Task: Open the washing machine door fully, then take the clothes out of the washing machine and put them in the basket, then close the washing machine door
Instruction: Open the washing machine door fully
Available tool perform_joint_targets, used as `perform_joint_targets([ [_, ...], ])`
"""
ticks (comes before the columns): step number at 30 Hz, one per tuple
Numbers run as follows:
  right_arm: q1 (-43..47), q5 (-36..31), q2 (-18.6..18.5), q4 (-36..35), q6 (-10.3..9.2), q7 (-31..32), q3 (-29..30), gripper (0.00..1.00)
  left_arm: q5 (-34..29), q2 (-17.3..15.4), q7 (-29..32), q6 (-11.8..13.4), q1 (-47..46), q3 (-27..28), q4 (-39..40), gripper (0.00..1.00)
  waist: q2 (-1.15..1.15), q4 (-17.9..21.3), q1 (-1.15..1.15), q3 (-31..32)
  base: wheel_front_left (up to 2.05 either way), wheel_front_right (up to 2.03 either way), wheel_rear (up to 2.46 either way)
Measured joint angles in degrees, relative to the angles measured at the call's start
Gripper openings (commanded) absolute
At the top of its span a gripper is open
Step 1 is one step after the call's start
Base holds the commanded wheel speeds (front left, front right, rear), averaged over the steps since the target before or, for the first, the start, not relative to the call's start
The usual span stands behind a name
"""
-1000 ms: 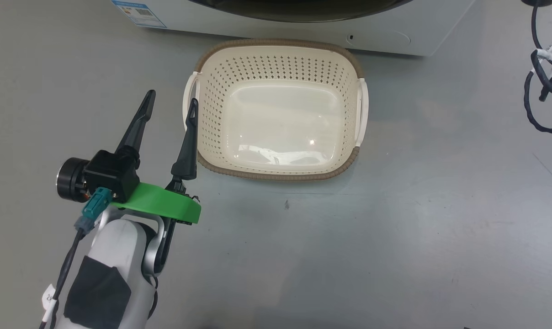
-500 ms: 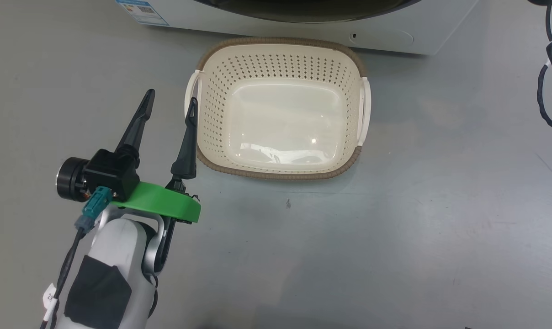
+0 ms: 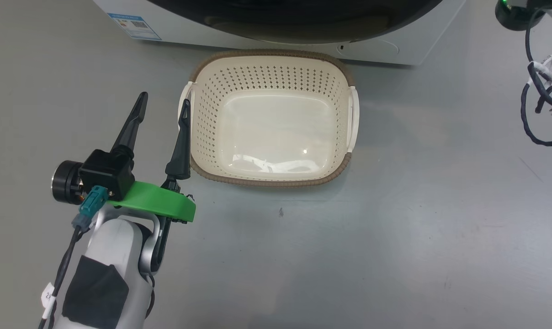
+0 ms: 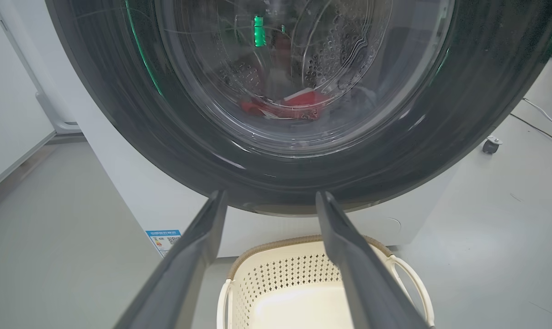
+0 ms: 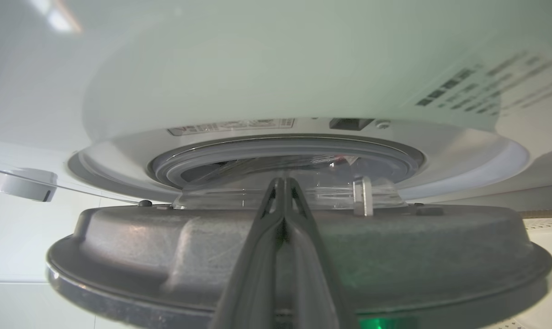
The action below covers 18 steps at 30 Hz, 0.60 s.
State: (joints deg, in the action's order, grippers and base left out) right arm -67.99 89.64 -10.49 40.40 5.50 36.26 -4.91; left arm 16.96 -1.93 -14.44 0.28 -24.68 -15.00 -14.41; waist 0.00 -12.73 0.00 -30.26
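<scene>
The head camera has shifted, showing more of the ajar washing machine door (image 3: 294, 23). Behind it sits the right gripper (image 5: 281, 182), pinched shut on nothing. The left gripper (image 3: 163, 98) gapes empty beside the basket (image 3: 267, 179). With the clothes (image 4: 299, 103) lying in the drum (image 4: 331, 59), opening looks unfinished.

1. In the head view the top edge cuts off the washing machine (image 3: 376, 48) above its lowest front strip. Of the washing machine door (image 3: 294, 23), just the rim's lower arc shows.
2. The print on the blue label sticker (image 3: 134, 26), far left, is too small to read.
3. The right edge cuts off looped black cables (image 3: 538, 105).
4. Through the door glass the clothes (image 4: 299, 103) are blurred by reflections; their number cannot be told.
5. The left wrist view's bottom edge cuts off the near half of the basket (image 4: 280, 278), and the left gripper (image 4: 271, 196) hides part of its far rim.
6. The right gripper (image 5: 281, 183) hides the middle of the door's inner side; whether its tips touch it cannot be told.
</scene>
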Motion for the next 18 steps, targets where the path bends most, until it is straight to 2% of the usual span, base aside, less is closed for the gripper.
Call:
perform_joint_targets([
  [8,3.03,1.13,1.19,0.74,0.93,2.3,-0.79,0.0,-0.38,0.03,0.0,-0.05,0.01,-0.03,-1.13,1.0,0.0,0.84,0.0,1.88,0.0,0.0,0.0],
  [18,7.83,2.91,2.96,0.76,1.18,4.82,-1.22,0.0,-0.52,0.04,0.0,-0.07,0.19,0.1,-2.72,1.0,0.0,1.34,0.0,4.82,0.0,0.0,0.0],
])
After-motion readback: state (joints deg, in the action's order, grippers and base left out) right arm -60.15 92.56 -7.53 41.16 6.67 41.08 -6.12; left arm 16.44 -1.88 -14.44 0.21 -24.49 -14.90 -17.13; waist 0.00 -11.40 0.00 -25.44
